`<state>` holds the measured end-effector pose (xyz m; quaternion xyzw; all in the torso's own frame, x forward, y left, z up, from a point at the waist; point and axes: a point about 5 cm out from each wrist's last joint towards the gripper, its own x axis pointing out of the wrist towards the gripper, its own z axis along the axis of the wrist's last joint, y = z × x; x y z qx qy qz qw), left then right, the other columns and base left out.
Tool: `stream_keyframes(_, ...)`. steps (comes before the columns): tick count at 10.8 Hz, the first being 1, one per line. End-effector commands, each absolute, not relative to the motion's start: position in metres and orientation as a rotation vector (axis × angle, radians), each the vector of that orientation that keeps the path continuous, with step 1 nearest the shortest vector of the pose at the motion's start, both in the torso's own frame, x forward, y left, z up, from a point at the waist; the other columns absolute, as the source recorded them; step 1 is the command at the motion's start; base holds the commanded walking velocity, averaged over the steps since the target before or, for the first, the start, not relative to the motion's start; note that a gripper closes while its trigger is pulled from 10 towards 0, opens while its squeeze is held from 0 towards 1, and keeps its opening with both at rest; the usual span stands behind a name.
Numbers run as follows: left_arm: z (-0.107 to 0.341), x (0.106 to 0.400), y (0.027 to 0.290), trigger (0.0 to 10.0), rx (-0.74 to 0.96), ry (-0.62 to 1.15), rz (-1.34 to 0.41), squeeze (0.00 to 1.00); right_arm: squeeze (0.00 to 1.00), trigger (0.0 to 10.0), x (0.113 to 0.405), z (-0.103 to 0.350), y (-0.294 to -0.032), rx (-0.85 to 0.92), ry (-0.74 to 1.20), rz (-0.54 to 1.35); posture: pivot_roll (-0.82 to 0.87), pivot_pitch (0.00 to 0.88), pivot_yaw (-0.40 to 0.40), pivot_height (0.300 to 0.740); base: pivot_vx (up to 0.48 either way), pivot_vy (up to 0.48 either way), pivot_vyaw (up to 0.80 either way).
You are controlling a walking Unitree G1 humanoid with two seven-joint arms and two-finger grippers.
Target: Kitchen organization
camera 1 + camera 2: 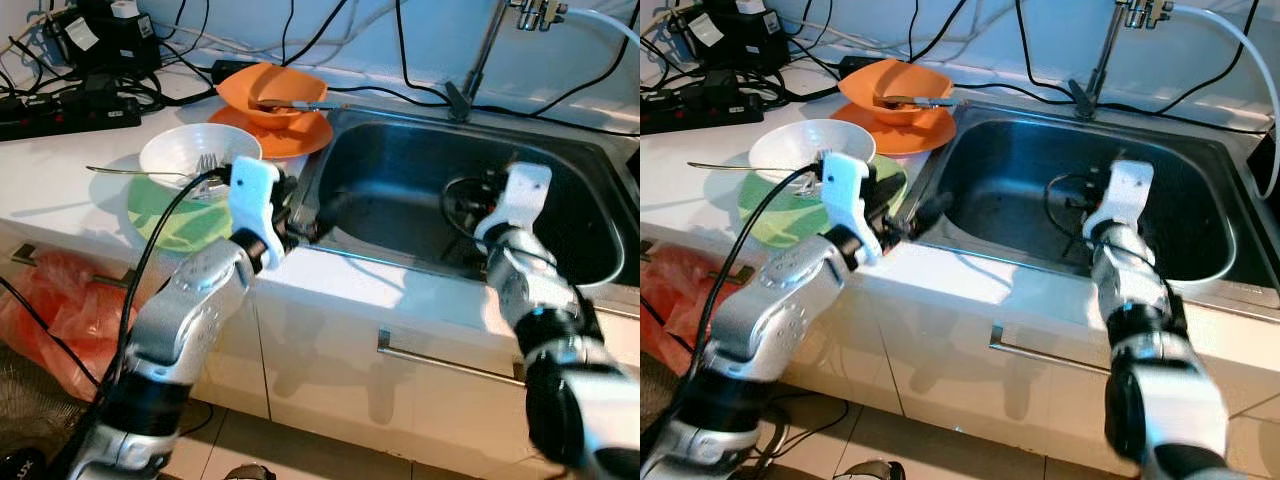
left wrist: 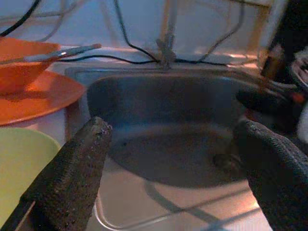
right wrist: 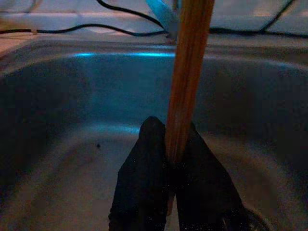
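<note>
Pinching a slim pale wooden stick, likely a chopstick (image 3: 188,72), the right hand (image 3: 172,159) sits low inside the stainless steel sink basin (image 1: 400,190), its two black fingers pressed together around the stick, which rises up past them toward the tap side. Holding it inside the basin suggests the stick is being dropped off or lifted out for washing; which one I cannot tell. The drain lies below that hand, to its near right, and steel walls ring it on all sides, so the free way out is upward.

The left hand (image 2: 173,159) hovers at the sink's near left corner with its fingers wide apart and nothing between them, seemingly waiting for its turn. Beside it, away from the sink, on the white table (image 1: 60,170) is a pale green plate (image 1: 175,220) carrying a white bowl (image 1: 185,150) with a metal fork (image 1: 150,172) laid across it. Further off stands an orange bowl (image 1: 270,85) on an orange plate (image 1: 290,138), a metal utensil (image 1: 295,104) resting inside. Black cables (image 1: 90,95) crowd the table's far side, so reaching there risks snagging, and the sink's raised rim lies between the left hand and the basin
</note>
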<state>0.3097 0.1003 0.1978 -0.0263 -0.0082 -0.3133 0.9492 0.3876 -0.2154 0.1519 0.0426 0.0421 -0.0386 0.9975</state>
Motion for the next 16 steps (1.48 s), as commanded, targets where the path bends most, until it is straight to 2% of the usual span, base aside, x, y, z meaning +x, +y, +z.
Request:
stream_keyframes(1, 0.199, 0.303, 0.099, 10.0, 0.000, -0.021, -0.690, 0.00, 0.00, 1.7, 0.390, 0.155, -0.218, 0.040, 0.097, -0.048, 0.13, 0.088, -0.033, 0.740, 0.000, 0.000, 0.00)
stream_keyframes(2, 0.197, 0.300, 0.103, 10.0, 0.021, -0.013, -0.708, 0.00, 0.00, 2.4, 0.390, 0.155, -0.218, 0.015, 0.110, -0.021, 0.14, 0.091, -0.031, 0.740, 0.000, 0.000, 0.00)
stream_keyframes(3, 0.196, 0.298, 0.109, 10.0, 0.052, -0.003, -0.723, 0.00, 0.00, 10.0, 0.392, 0.155, -0.217, -0.023, 0.130, 0.013, 0.14, 0.099, -0.025, 0.740, 0.000, 0.000, 0.00)
stream_keyframes(4, 0.198, 0.298, 0.113, 10.0, 0.071, -0.001, -0.735, 0.00, 0.00, 10.0, 0.392, 0.153, -0.215, -0.029, 0.151, 0.049, 0.15, 0.107, -0.022, 0.740, 0.000, 0.000, 0.00)
stream_keyframes(5, 0.200, 0.300, 0.114, 10.0, 0.077, -0.001, -0.740, 0.00, 1.00, 10.0, 0.391, 0.149, -0.212, -0.040, 0.175, 0.077, 0.14, 0.119, -0.019, 0.740, 0.000, 0.000, 0.00)
stream_keyframes(7, 0.201, 0.298, 0.112, 10.0, 0.111, 0.015, -0.800, 0.00, 1.00, 10.0, 0.387, 0.135, -0.201, -0.053, 0.224, 0.148, 0.14, 0.142, -0.004, 0.740, 0.000, 0.000, 0.00)
stream_keyframes(10, 0.204, 0.301, 0.114, 10.0, 0.125, 0.011, -0.806, 0.00, 1.00, 10.0, 0.387, 0.137, -0.203, -0.084, 0.204, 0.147, 0.14, 0.150, 0.002, 0.740, 0.000, 0.000, 0.00)
stream_keyframes(14, 0.233, 0.317, 0.124, 10.0, 0.146, -0.188, -0.630, 0.00, 1.00, 10.0, 0.394, 0.185, -0.195, 0.009, -0.087, 0.151, 0.12, 0.111, -0.017, 0.740, 0.000, 0.000, 0.00)
stream_keyframes(16, 0.244, 0.322, 0.134, 10.0, 0.149, -0.296, -0.503, 0.00, 1.00, 10.0, 0.385, 0.205, -0.188, 0.102, -0.211, 0.175, 0.11, 0.094, -0.034, 0.740, 0.000, 0.000, 0.00)
